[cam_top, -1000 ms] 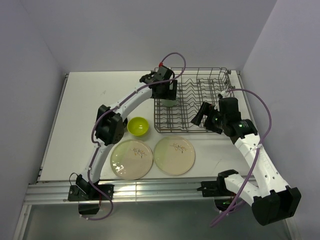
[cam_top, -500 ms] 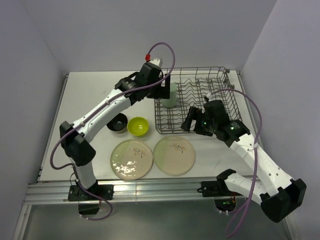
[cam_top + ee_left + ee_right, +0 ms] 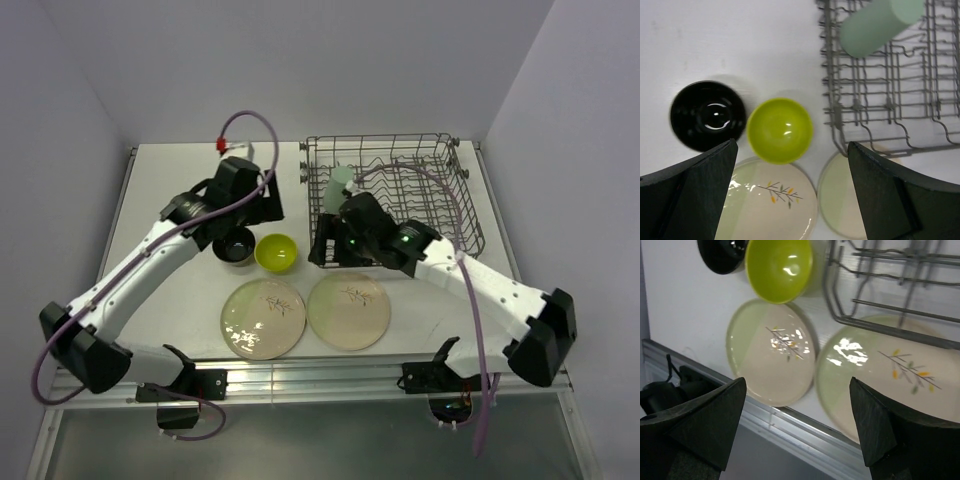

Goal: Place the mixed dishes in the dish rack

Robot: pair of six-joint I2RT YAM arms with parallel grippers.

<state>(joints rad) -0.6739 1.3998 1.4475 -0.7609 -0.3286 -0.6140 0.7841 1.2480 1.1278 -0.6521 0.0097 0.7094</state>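
The grey wire dish rack point(image 3: 420, 190) stands at the back right, with the mint-green cup point(image 3: 338, 190) lying tilted in its left end. The dark cup point(image 3: 236, 246) and the lime-green bowl point(image 3: 276, 253) sit side by side on the table. The two cream plates point(image 3: 263, 318) point(image 3: 348, 311) lie in front of them. My left gripper point(image 3: 262, 207) is open and empty, high above the dark cup point(image 3: 708, 115) and the bowl point(image 3: 780, 130). My right gripper point(image 3: 324, 246) is open and empty over the rack's front left corner, above the plates point(image 3: 772, 352) point(image 3: 890, 375).
The metal rail point(image 3: 300, 380) runs along the table's near edge, close to the plates. The walls enclose the table at left, back and right. The rack's front wires point(image 3: 890, 325) overhang the right plate in the right wrist view.
My left gripper has drawn back left from the rack, leaving the mint cup inside. My right gripper has swung left along the rack's front to its left corner.
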